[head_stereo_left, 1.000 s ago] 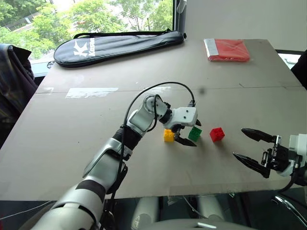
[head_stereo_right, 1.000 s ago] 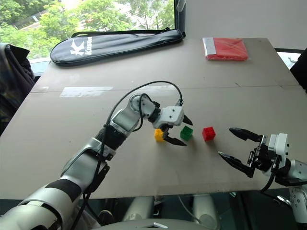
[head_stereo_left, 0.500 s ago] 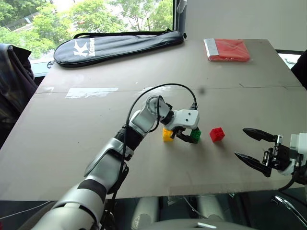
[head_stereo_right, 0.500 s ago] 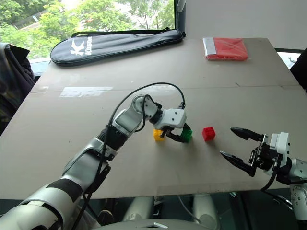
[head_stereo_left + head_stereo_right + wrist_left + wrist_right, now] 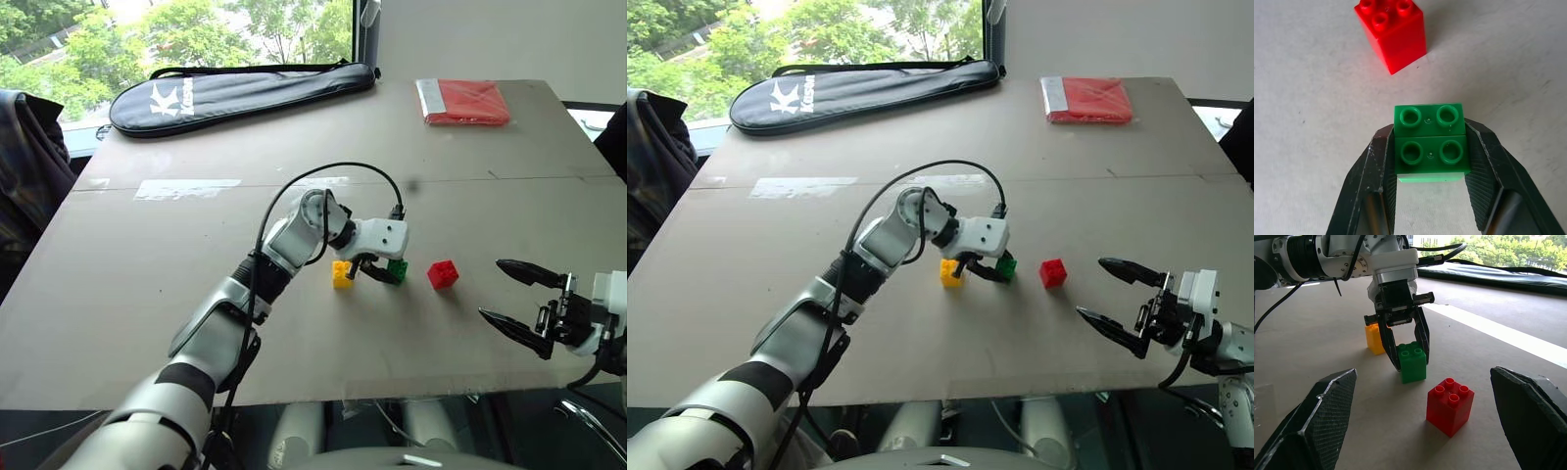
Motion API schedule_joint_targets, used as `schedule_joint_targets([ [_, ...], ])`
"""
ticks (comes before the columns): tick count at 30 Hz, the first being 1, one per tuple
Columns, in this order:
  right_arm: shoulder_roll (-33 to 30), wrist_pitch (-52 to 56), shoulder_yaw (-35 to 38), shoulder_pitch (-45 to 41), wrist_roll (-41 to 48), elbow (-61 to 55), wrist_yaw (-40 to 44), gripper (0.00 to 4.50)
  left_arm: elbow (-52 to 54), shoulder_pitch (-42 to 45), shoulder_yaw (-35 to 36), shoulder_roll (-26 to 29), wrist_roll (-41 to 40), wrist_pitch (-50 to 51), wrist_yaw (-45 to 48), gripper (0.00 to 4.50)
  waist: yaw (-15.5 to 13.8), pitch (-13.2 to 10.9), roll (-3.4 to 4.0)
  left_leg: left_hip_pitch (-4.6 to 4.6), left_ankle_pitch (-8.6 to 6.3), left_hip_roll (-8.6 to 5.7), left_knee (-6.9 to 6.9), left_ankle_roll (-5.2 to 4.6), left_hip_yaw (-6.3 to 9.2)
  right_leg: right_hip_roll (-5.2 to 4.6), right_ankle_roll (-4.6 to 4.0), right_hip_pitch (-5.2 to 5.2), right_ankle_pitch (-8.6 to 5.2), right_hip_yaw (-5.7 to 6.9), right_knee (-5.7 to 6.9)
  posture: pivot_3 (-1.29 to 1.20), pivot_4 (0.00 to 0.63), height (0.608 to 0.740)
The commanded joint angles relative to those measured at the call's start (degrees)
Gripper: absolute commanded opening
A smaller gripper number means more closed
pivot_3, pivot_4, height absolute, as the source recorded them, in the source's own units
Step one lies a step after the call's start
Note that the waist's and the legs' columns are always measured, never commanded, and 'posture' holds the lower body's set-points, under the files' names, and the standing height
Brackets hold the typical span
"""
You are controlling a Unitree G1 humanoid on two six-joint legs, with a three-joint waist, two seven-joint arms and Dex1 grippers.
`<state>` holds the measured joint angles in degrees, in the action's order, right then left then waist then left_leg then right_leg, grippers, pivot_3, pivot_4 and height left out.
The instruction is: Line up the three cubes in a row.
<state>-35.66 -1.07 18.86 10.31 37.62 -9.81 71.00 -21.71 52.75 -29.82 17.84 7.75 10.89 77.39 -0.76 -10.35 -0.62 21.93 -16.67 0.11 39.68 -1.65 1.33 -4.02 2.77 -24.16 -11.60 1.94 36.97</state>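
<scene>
The green cube [image 5: 1431, 143] is hanging just above the counter [image 5: 196, 284] between the yellow cube [image 5: 343, 274] and the red cube [image 5: 443, 274], and the left gripper [image 5: 1406, 350] is pinching it by its two side faces, studs up. The grip is looking square and even, so the job now is to be keeping it level and moving it gently until it is falling on the line running through yellow and red. Yellow is sitting just beside the fingers, so any swing risks knocking it. The right gripper [image 5: 519, 299] is hovering spread wide near the counter's front edge, well apart from red, holding nothing.
</scene>
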Motion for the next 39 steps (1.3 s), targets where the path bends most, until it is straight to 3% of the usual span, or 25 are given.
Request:
schedule_joint_targets([
  [1, 0.17, -1.44, 0.52, -0.26, 0.09, 0.01, 0.62, 4.50, 5.53, -1.18, -0.10, 0.38, 0.98, 6.39, -1.79, 1.28, 0.00, 0.00, 0.00, 0.00, 0.00, 0.00, 0.00, 0.00, 0.00, 0.00, 0.00, 0.00, 0.00, 0.00, 0.00, 0.00, 0.150, 0.694],
  [14, 1.26, -1.79, -0.88, -0.75, -0.68, -0.31, 0.03, 4.50, 21.30, -7.66, -0.88, 1.28, -1.49, 23.62, -5.10, 1.28, 0.00, 0.01, 0.01, -0.02, 0.00, 0.05, 0.00, 0.00, 0.00, -0.01, -0.01, 0.01, 0.00, -0.03, 0.02, 0.00, 0.150, 0.694],
  [29, 0.97, -1.51, -1.57, -1.71, -0.84, -0.47, -0.60, 4.50, 18.80, -8.22, -1.71, 1.45, -1.81, 22.14, -10.46, 1.28, -0.12, 0.02, 0.02, -0.03, 0.00, 0.04, 0.07, 0.00, 0.01, -0.02, -0.03, 0.05, 0.01, -0.04, 0.03, 0.00, 0.150, 0.694],
  [36, 0.69, -1.12, -1.57, -1.49, -0.82, -1.01, -0.80, 4.50, 17.76, -8.00, -2.25, 1.10, -2.66, 21.68, -11.33, 4.47, -0.05, 0.01, 0.02, -0.01, 0.00, 0.04, 0.20, 0.00, 0.05, -0.02, 0.00, 0.11, 0.00, -0.03, 0.04, 0.00, 0.150, 0.694],
  [39, 0.56, -0.99, -1.48, -1.46, -0.80, -1.08, -0.83, 4.50, 17.94, -8.12, -2.31, 1.09, -2.96, 21.64, -11.41, 4.47, -0.03, 0.01, 0.02, -0.01, 0.00, 0.03, 0.20, 0.00, 0.05, -0.02, -0.03, 0.11, 0.02, -0.03, 0.05, 0.00, 0.150, 0.694],
])
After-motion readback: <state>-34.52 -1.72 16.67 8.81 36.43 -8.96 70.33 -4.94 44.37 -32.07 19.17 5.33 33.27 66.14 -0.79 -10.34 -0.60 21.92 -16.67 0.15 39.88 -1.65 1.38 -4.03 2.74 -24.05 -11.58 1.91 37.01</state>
